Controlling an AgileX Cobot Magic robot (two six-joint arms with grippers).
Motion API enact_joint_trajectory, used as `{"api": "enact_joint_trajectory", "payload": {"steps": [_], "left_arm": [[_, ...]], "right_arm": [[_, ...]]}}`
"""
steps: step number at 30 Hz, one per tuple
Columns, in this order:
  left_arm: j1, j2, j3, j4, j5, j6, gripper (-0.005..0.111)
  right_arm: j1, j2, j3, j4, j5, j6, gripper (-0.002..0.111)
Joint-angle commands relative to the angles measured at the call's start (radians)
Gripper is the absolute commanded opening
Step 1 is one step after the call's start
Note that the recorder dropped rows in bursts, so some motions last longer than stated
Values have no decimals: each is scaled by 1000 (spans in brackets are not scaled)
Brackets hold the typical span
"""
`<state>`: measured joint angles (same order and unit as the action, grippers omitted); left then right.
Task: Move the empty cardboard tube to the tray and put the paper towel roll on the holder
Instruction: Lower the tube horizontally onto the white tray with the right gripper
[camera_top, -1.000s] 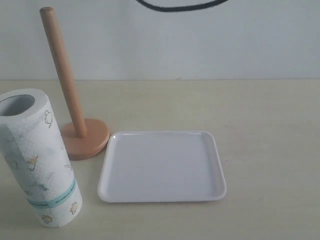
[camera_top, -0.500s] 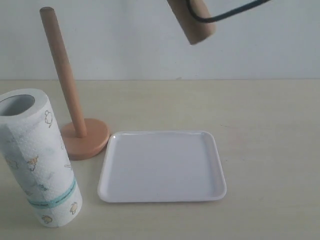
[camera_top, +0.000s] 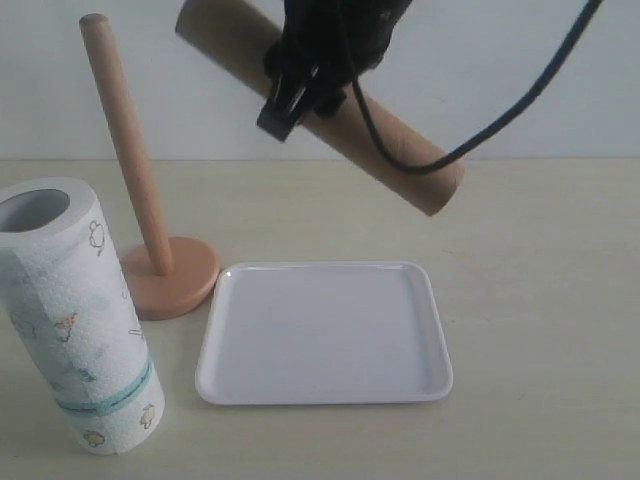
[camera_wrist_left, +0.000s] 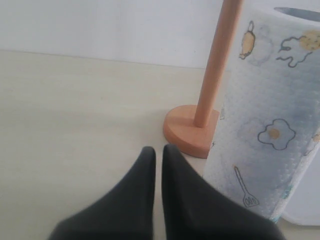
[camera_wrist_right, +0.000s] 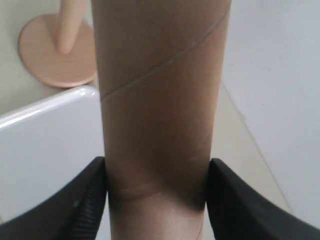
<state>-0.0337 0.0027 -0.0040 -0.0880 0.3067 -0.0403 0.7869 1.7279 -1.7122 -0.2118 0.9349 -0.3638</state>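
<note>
My right gripper is shut on the brown cardboard tube, which hangs slanted in the air above the far side of the white tray. In the right wrist view the tube fills the gap between the black fingers, with the tray and the holder's base below. The wooden holder stands bare left of the tray. The patterned paper towel roll stands upright at the front left. My left gripper is shut and empty, low over the table beside the roll and the holder.
A black cable trails from the right arm to the upper right. A pale wall runs behind the beige table.
The right gripper has come down into the exterior view with the tube, moving right and lower over the tray. Roll, holder and tray have not moved.
</note>
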Motion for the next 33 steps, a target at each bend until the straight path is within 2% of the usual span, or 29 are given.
{"api": "enact_joint_trajectory", "payload": {"steps": [1,10,19,33], "left_arm": [[3,-3,4,0,0,5,4],[3,-3,4,0,0,5,4],[3,-3,4,0,0,5,4],[3,-3,4,0,0,5,4]], "right_arm": [[1,107,-6,22,41,-40,1],[1,266,-6,28,140,-138,1],[3,355,-6,166,179,-317,1],[15,429,-4,192,139,-345,1]]}}
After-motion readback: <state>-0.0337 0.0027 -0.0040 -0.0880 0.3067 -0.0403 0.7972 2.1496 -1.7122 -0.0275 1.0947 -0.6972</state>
